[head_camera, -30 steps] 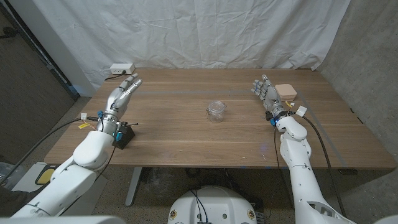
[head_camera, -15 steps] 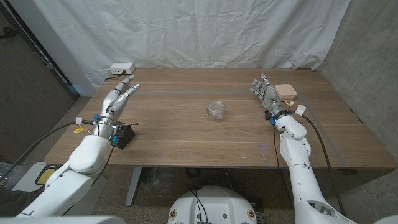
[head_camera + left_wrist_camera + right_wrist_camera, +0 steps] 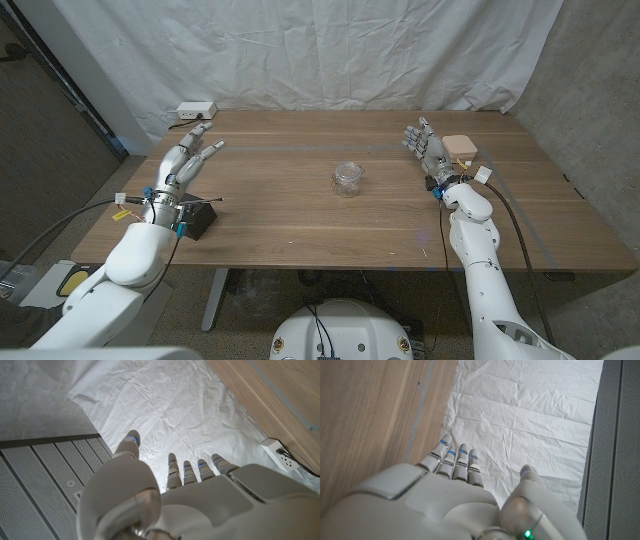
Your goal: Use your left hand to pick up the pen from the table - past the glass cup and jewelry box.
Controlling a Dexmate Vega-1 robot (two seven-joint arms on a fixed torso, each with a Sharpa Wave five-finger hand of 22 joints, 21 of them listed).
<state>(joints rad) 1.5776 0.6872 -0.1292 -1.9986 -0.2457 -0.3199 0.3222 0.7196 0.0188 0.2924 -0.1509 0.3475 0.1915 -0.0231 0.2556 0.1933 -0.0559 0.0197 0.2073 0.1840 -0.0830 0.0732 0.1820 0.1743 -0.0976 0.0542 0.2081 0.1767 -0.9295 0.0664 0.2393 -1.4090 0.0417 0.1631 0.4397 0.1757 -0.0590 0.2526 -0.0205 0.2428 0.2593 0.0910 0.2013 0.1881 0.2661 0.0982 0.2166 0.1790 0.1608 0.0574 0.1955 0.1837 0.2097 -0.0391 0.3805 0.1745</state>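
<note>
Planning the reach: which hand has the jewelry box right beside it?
The right hand; the beige jewelry box sits just beyond it, far from the left hand.

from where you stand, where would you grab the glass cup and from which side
Probably around its side wall, below the rim. The glass cup stands upright and alone mid-table, mouth up, so its round sides are free all round. Coming in level from the robot's left suits the open left hand, with the fingers wrapping the wall.

Wrinkled white cloth backdrop [image 3: 300, 50] behind brown wooden table [image 3: 300, 215]; white power strip [image 3: 195, 110] at far left corner; grey panelled walls [image 3: 45, 140] both sides.
</note>
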